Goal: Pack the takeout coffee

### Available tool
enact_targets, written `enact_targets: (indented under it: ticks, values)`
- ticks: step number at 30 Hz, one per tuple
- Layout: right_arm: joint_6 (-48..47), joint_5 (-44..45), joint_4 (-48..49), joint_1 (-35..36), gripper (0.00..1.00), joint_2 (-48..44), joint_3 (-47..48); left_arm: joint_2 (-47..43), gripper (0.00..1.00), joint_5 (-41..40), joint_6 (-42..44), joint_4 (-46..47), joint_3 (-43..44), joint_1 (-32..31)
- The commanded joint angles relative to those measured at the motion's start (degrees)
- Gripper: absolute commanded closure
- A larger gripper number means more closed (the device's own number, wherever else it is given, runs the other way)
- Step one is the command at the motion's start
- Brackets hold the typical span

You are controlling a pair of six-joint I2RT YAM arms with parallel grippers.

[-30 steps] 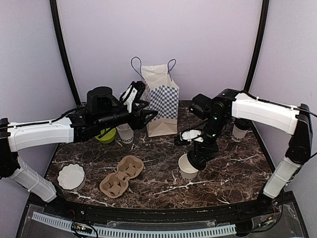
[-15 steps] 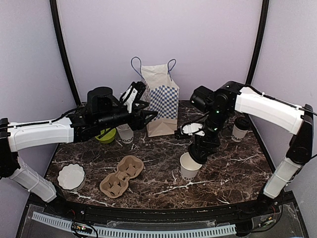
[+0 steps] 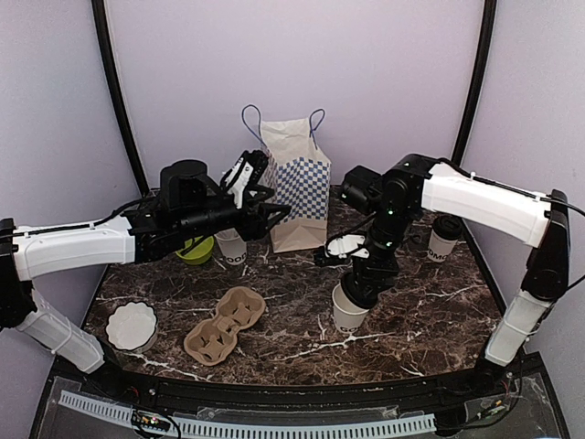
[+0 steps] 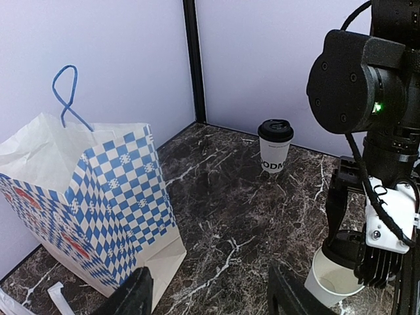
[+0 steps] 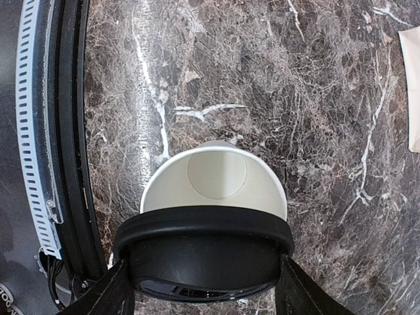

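Right tool [image 5: 203, 289] is clamped on a black lid [image 5: 203, 249], holding it right over the open cup [image 3: 348, 313] mid-frame on the tabletop [image 3: 430, 311]. Meanwhile the second cup [image 3: 445, 240], lidded, sits at far right. Left tool [image 4: 213, 298] is spread open and empty, near the checkered bag [image 4: 98, 203].

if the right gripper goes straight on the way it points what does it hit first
The open white cup below: the black lid in the right gripper would likely meet its rim first, seemingly off-centre.
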Motion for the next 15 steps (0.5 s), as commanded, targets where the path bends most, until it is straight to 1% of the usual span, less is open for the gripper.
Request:
enact_targets:
  ticks: [1,11,15]
  values:
    - [0.7,1.0,-1.0,0.7,0.4,0.6,1.6,-2.5,0.39,0.5,1.0,-0.3,-0.4,0.3]
    - [1.3,1.2,-0.3,1.4,0.39,2.7,2.4,-2.5,0.39,0.4,1.1,-0.3,-0.5,0.4]
    - [1.7,1.7,0.2,1.7,0.37,3.3,2.5,-2.4,0.39,0.6,1.1,-0.3,-0.6,0.4]
